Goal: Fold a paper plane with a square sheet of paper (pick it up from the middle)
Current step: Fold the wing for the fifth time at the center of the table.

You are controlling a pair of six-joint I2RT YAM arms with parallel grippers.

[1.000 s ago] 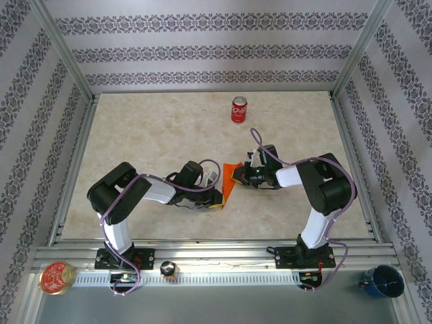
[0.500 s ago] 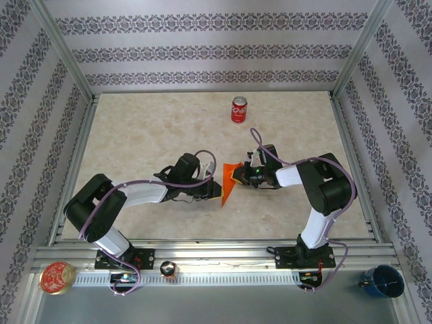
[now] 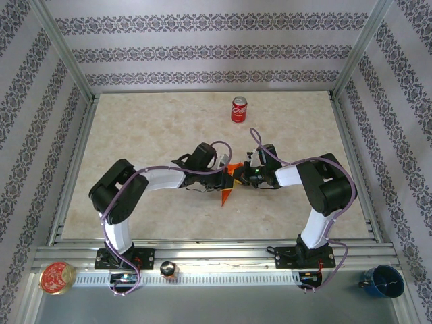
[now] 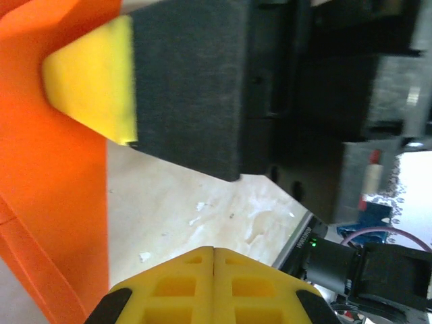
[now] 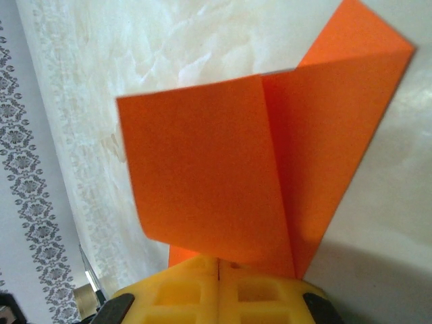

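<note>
Paper-folding at mid-table: a thin bright orange sheet of paper (image 3: pixel 227 191), partly folded, sits between the tips of the two arms near the middle of the beige marbled tabletop (image 3: pixel 148 135), as seen from the overhead camera. The right gripper (image 3: pixel 237 177) reaches in from the right and the left gripper (image 3: pixel 223 175) from the left, and the two tips are just beside each other over the sheet. In the right wrist view, the right gripper's yellow fingers (image 5: pixel 175 297) are pressed together on the near edge of the sheet. The sheet rises from them as two orange panels meeting at a sharp crease, with one pointed corner toward the upper right and pale tabletop behind. In the left wrist view, the left gripper's yellow fingers (image 4: pixel 169 297) meet along a closed seam. The orange sheet runs down the left side of that view beside them, and it cannot be told whether any of it is caught between them. Above, a black block (image 4: pixel 189 88) with a yellow tip overlaps the paper's upper part. A red aluminium soda can (image 3: pixel 239 109) stands upright, well apart, toward the far edge. On the near rail, a round red tin (image 3: pixel 57 277) lies at left and a dark blue cup (image 3: pixel 381 281) at right.
</note>
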